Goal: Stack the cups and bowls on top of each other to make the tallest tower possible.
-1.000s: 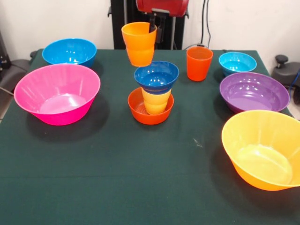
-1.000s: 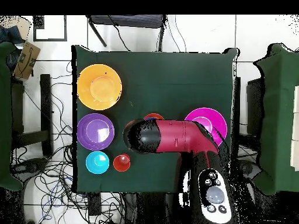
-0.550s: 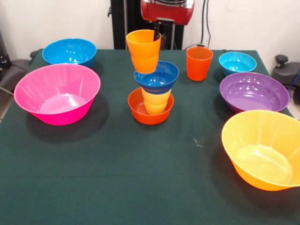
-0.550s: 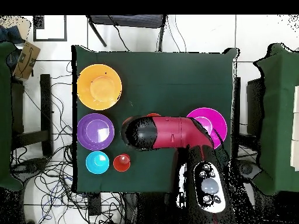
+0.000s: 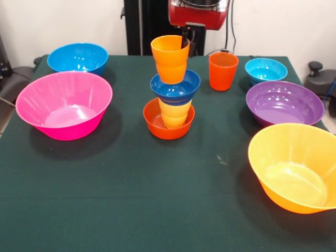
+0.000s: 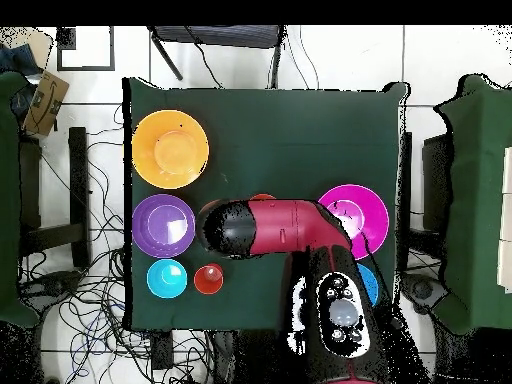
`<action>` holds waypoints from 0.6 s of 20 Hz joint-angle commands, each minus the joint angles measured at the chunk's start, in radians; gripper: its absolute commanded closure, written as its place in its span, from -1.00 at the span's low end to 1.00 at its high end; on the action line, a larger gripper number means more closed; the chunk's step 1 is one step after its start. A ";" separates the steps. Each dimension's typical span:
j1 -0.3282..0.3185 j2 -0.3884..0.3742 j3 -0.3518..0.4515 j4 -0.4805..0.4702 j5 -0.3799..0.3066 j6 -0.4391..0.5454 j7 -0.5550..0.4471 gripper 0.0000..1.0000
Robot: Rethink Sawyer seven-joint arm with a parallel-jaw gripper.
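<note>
1. Front view: the tower [image 5: 174,100] stands near the middle of the bench [image 5: 131,184]. Its base is the small orange-red bowl [image 5: 168,119], with the yellow cup [image 5: 175,113] standing in it and the dark blue bowl [image 5: 175,86] seated on that cup.
2. The light orange cup [image 5: 170,58] is held upright in the air above the dark blue bowl. The pincer [image 5: 185,43] comes down from the red arm head [image 5: 198,12] to the cup's far rim, on the picture's right. A dark finger of it shows inside the rim, and it is closed on the cup, gripping it.
3. The darker red-orange cup [image 5: 223,71] stands alone just right of the tower, with the cyan bowl [image 5: 266,70] beyond it. The purple bowl [image 5: 284,103] and the yellow-orange bowl [image 5: 295,166] lie along the right side. The pink bowl [image 5: 64,104] and the medium blue bowl [image 5: 77,58] lie on the left.
4. Overhead view: the red and black arm [image 6: 270,228] lies across the bench's middle and covers the tower; only a sliver of the orange-red bowl [image 6: 263,198] shows at its edge. The pincer is hidden beneath the arm.
</note>
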 commanded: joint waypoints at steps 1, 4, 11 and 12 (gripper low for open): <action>0.034 0.063 0.027 -0.013 -0.025 -0.063 0.088 1.00; 0.035 0.072 0.024 -0.013 -0.029 -0.080 0.089 1.00; 0.039 0.094 0.009 0.002 -0.048 -0.123 0.083 1.00; 0.041 0.098 0.005 0.004 -0.052 -0.128 0.082 1.00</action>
